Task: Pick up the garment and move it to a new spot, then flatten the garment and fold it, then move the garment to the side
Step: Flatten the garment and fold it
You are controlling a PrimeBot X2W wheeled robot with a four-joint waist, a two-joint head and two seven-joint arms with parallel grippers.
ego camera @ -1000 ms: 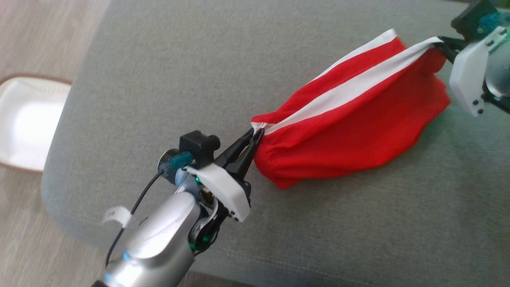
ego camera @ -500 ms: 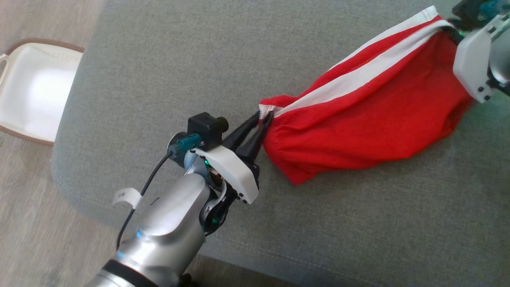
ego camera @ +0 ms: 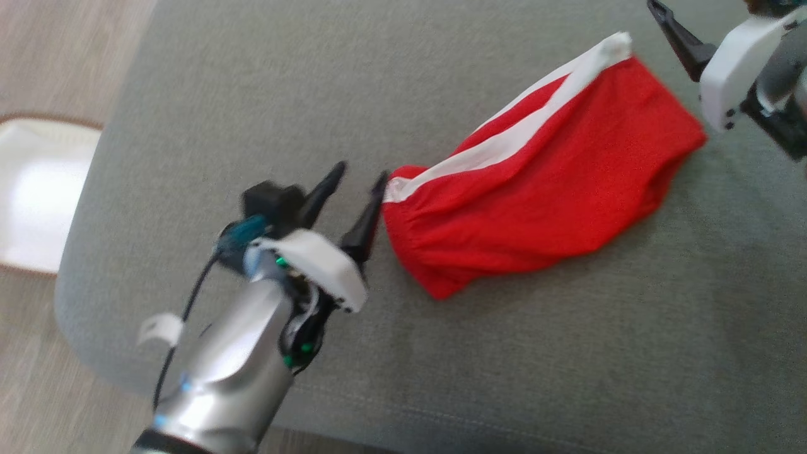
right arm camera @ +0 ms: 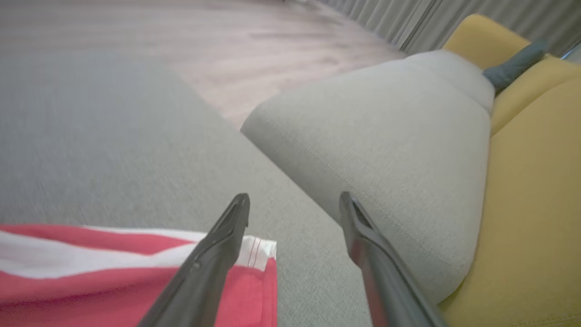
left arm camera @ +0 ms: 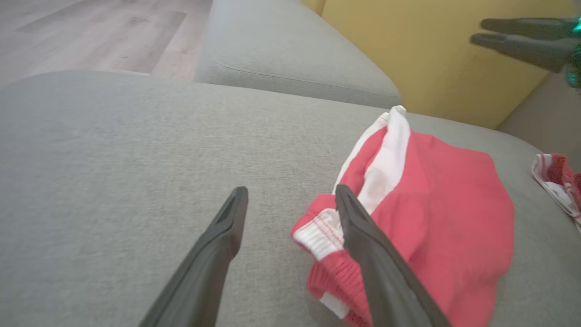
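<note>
Plainly, both pairs of jaws are spread wide and nothing is held. The left gripper [ego camera: 360, 175] is seen just beside the gathered end of one red, white-banded knit garment [ego camera: 555, 176], the right gripper [right arm camera: 294, 197] near its opposite corner. The garment is laid rumpled on a grey woven cushion [ego camera: 252, 94]; a second rounded grey cushion [right arm camera: 386, 136] and yellow upholstery [left arm camera: 431, 54] are seen beyond.
</note>
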